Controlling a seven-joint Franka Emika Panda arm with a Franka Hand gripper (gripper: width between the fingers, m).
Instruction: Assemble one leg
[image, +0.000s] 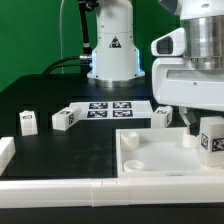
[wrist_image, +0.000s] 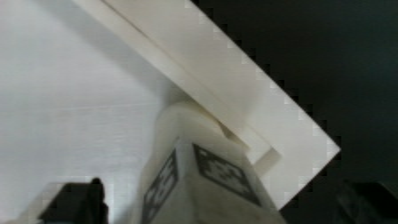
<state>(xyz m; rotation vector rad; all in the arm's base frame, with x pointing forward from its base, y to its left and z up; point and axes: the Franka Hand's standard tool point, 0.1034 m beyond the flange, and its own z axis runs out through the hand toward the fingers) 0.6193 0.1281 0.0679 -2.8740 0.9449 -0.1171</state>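
Observation:
My gripper (image: 204, 128) is at the exterior view's right, open around a leg (image: 212, 139), a small white block with black-and-white tags. The leg stands upright over the right far corner of the large white square tray-like part (image: 150, 152). In the wrist view the leg (wrist_image: 206, 165) stands between my dark fingers (wrist_image: 75, 204), just above the tray part's corner rim (wrist_image: 231, 90). Whether the leg touches the tray part cannot be told. Three more legs stand on the black table: one (image: 27, 122) at the left, one (image: 65, 119) beside it and one (image: 162, 116) behind the tray part.
The marker board (image: 110, 107) lies flat in front of the robot base (image: 110, 50). A long white bar (image: 60, 186) runs along the table's front edge, with a short white piece (image: 5, 150) at the left.

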